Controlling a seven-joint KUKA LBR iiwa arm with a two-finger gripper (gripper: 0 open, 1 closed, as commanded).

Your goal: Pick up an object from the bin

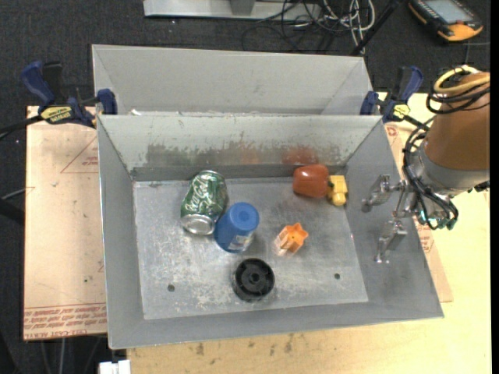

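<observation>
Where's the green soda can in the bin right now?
In the camera view, the green soda can lies on its side at the left of the bin floor, near the back wall, the blue cup just to its lower right.

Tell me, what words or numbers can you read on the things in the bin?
Green can, lying on its side at the back left: white curly writing, too blurred to read.
Blue cup, orange toy, black round thing, red thing, yellow block: no words, numbers or signs that I can see.
</observation>
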